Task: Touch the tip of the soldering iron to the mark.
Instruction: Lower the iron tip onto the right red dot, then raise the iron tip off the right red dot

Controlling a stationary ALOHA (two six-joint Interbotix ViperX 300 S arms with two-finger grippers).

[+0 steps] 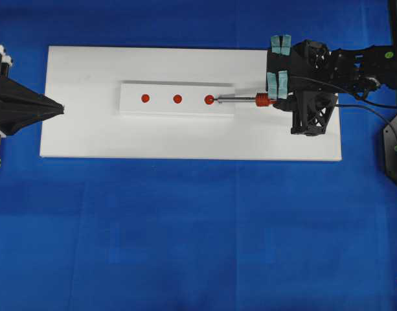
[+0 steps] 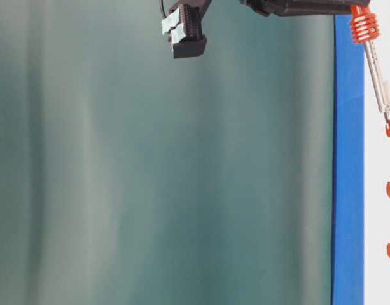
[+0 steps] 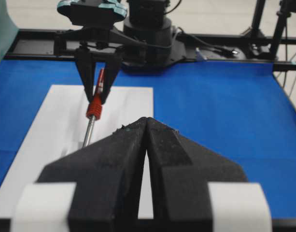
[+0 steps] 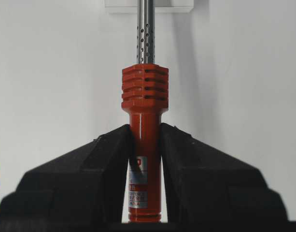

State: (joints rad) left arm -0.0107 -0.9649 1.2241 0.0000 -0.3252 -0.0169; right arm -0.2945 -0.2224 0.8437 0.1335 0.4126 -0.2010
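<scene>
Right now the soldering iron (image 1: 247,100) has its tip (image 1: 213,100) on the rightmost of three red marks.

Pinching the iron's orange-red handle, the right gripper (image 4: 145,159) has its fingers (image 4: 92,164) clamped on both sides, the silver shaft reaching across the white board (image 1: 88,129) to the raised white strip (image 1: 159,107). One red mark (image 1: 209,99) meets the tip; two others lie farther left. The left gripper (image 3: 144,159) sits at the board's far edge, fingers pressed together, holding nothing, above the blue desk (image 1: 185,227).
</scene>
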